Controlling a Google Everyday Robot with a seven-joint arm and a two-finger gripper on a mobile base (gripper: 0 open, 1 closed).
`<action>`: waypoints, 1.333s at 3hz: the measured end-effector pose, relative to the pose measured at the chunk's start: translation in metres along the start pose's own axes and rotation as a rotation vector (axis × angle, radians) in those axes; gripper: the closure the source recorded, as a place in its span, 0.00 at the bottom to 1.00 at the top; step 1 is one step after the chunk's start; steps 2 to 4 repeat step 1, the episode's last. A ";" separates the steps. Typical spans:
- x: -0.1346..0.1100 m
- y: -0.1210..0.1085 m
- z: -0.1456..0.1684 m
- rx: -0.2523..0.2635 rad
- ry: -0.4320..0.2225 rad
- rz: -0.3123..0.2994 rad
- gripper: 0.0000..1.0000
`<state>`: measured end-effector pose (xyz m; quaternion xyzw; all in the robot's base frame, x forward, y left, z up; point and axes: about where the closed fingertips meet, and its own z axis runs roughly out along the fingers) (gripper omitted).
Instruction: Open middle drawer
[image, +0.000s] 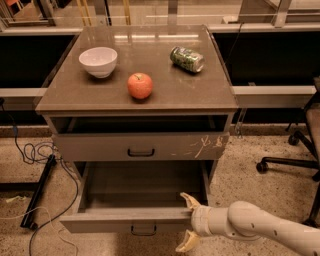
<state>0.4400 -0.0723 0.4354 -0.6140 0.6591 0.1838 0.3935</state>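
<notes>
Far left on floor: loose cables (30, 150). On counter (200, 100), left to right: white bowl (98, 61), red apple (140, 85), green soda can (187, 59) lying on its side. Under the counter, top drawer (100, 146) with white scratches, slightly ajar. Next down, middle drawer (115, 220) drawn well out, dark bar handle (143, 230) at centre of its front. At right end of that front, hand (187, 222), spread wide, one finger over the top edge, one below, straddling rather than pinching. Judged nearly done. To finish well: pull straight along the rails, guard against sideways drag from the off-centre hold, ease off before end of travel. Far right: office chair base (285, 165).
</notes>
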 end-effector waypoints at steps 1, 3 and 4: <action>0.000 0.000 0.000 0.000 0.000 0.000 0.00; 0.000 0.000 0.000 0.000 0.000 0.000 0.00; 0.000 0.000 0.000 0.000 0.000 0.000 0.00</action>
